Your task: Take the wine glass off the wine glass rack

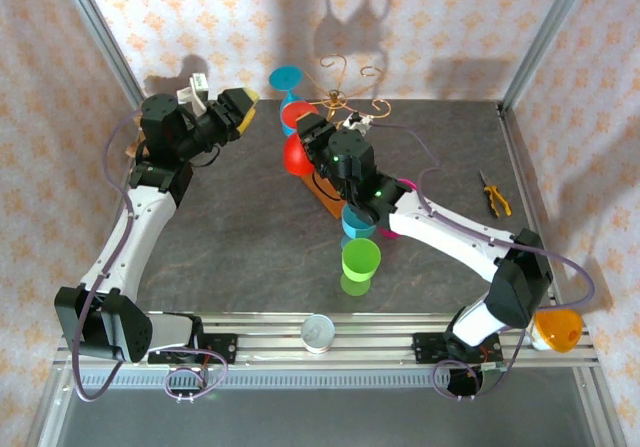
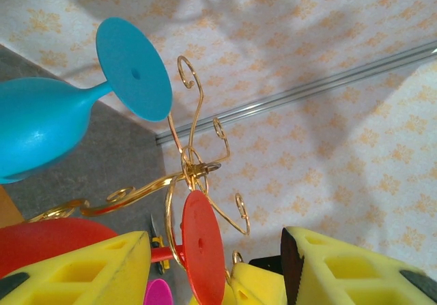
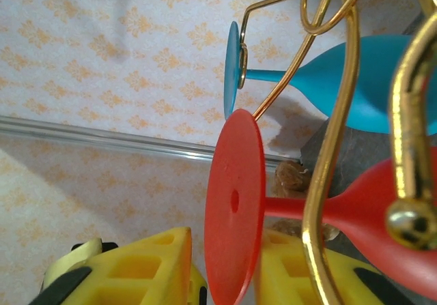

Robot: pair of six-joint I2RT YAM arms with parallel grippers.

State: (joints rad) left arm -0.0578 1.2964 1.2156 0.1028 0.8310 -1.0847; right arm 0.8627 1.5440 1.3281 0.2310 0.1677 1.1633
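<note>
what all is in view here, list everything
wine glass rack: 1, gold wire on a brown base, back centre of the table
hanging glasses: 2, blue and red, on the rack
table glasses: 3, blue, green, pink, in front of the rack
orange glass: 1, near right corner
pliers: 1, yellow handles, right side
round silver object: 1, near rail
left gripper: yellow pads, open, left of the rack
right gripper: yellow pads, at the red glass's foot

Yellow-handled pliers [image 1: 494, 195] and round tin [image 1: 319, 332], well apart
</note>
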